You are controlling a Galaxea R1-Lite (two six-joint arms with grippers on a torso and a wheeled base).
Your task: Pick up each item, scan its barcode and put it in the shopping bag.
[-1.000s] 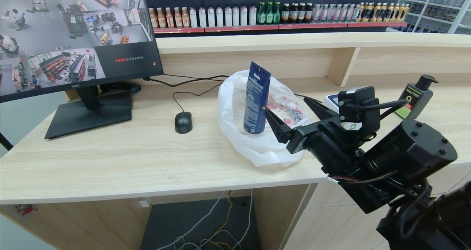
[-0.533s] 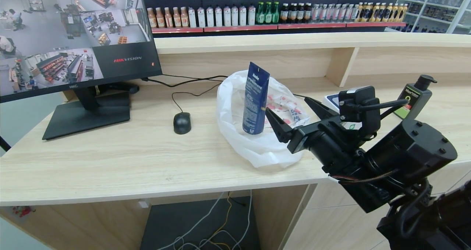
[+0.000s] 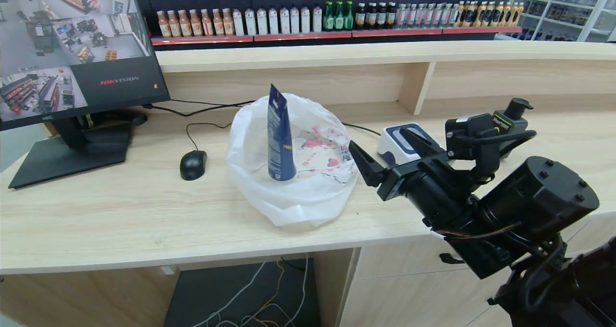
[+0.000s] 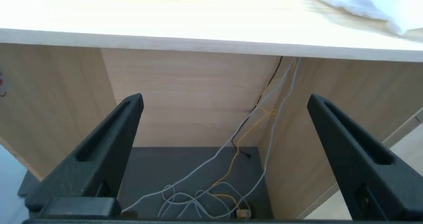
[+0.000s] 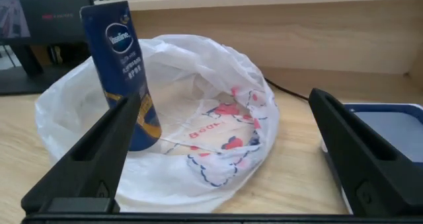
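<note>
Right pincer (image 3: 378,139) hangs wide and empty just beside the shopping bag (image 3: 298,202), whose mouth lies slumped open to receive goods, the blue tube (image 3: 280,134) standing upright inside it, judged bagged.

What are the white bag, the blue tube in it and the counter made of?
Shopping bag: probably thin plastic film, milky, translucent, crinkled.
Blue tube: likely soft plastic, smooth, slightly glossy, top crimped flat.
Counter: pale matte wood grain, perhaps laminate over board.
</note>
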